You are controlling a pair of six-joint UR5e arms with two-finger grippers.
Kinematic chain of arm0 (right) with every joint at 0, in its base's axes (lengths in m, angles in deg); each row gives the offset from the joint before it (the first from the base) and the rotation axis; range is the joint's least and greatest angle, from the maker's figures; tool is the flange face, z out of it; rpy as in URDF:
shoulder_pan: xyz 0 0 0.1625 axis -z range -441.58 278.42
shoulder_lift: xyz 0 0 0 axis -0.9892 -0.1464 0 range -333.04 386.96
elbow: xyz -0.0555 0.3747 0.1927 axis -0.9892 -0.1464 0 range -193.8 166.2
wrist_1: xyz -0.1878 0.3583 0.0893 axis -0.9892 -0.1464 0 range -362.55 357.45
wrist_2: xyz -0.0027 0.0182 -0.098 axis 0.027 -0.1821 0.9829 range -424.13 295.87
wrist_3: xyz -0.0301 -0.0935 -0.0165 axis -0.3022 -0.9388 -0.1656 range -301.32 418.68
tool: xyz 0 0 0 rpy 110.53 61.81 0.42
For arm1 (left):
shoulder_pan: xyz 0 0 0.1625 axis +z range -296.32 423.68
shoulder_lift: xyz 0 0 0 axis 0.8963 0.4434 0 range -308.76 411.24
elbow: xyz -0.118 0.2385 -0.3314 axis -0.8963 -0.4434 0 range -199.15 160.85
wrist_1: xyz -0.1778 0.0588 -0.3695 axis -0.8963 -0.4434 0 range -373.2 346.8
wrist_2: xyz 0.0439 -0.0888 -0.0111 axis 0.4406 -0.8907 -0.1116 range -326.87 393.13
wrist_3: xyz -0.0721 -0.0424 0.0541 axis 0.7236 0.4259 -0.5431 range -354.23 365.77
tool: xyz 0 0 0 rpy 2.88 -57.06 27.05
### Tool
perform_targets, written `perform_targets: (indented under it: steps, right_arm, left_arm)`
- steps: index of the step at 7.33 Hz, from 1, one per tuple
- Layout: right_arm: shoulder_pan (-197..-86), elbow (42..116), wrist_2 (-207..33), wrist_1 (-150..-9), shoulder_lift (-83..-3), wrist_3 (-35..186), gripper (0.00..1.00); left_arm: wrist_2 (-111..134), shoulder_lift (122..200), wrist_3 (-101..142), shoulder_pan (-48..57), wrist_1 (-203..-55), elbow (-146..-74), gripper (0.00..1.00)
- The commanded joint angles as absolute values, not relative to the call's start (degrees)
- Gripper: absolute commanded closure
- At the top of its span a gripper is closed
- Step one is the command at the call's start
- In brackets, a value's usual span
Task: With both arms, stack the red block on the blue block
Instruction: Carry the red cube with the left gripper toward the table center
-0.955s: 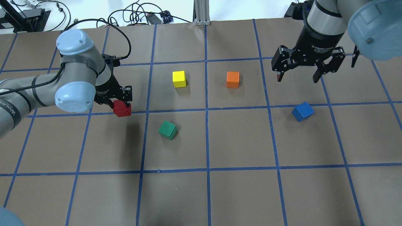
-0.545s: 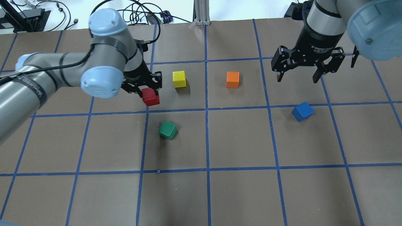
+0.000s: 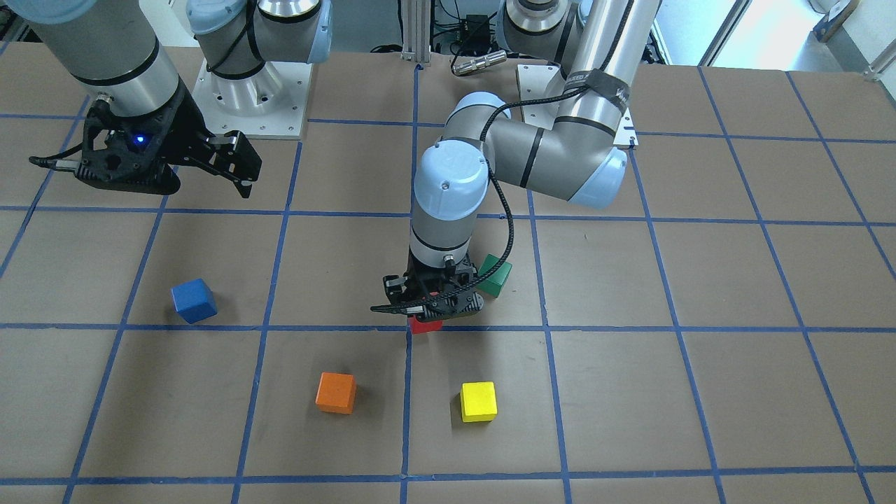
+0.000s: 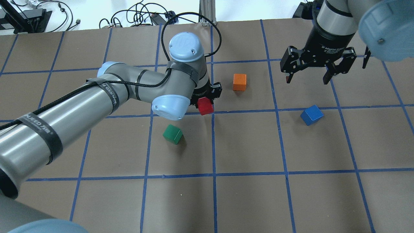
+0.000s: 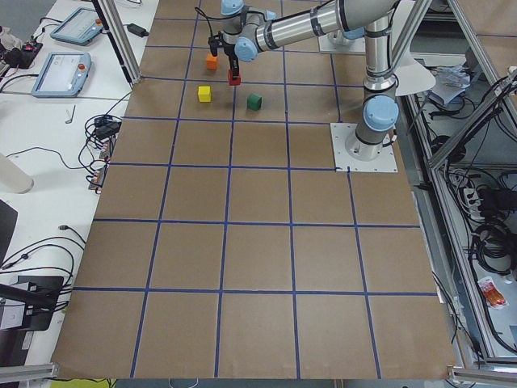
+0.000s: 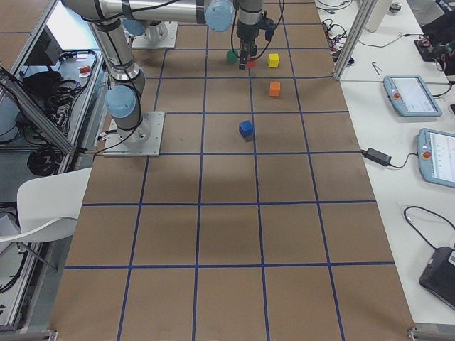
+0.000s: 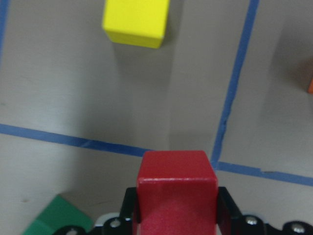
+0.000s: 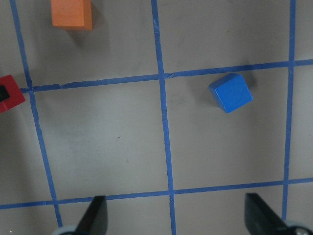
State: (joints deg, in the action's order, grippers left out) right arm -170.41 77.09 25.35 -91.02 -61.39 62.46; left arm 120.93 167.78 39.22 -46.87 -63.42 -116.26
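The left jaws gripped the red block apparently clear of the table, likely for setting down well short of the blue block, while the right jaws hung wide open, empty.

Seen from overhead, the left hand, clamped on the red block, has swung toward 3 o'clock across the tabletop to the central blue tape line. A second ago the block hung at 10 o'clock from the green block; now it hangs between 1 and 2 o'clock. The left arm now covers the yellow block in that view.
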Motion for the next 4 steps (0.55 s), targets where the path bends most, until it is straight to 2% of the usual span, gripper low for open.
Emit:
perform_targets:
  steps: [1, 2, 4]
  right_arm:
    - [-170.3, 77.0, 25.0, -91.1, -61.5, 62.6, 0.0]
    - [-170.2, 76.8, 25.1, -91.1, -61.5, 62.5, 0.0]
    - [-170.4, 77.1, 25.0, -91.1, -61.7, 62.5, 0.0]
  left_arm:
    - [120.9, 171.0, 40.3, -48.2, -58.4, -116.2, 0.31]
    - [120.8, 170.9, 40.0, -48.2, -57.6, -116.2, 0.0]
    - [121.0, 167.6, 33.2, -45.2, -58.7, -114.3, 0.0]
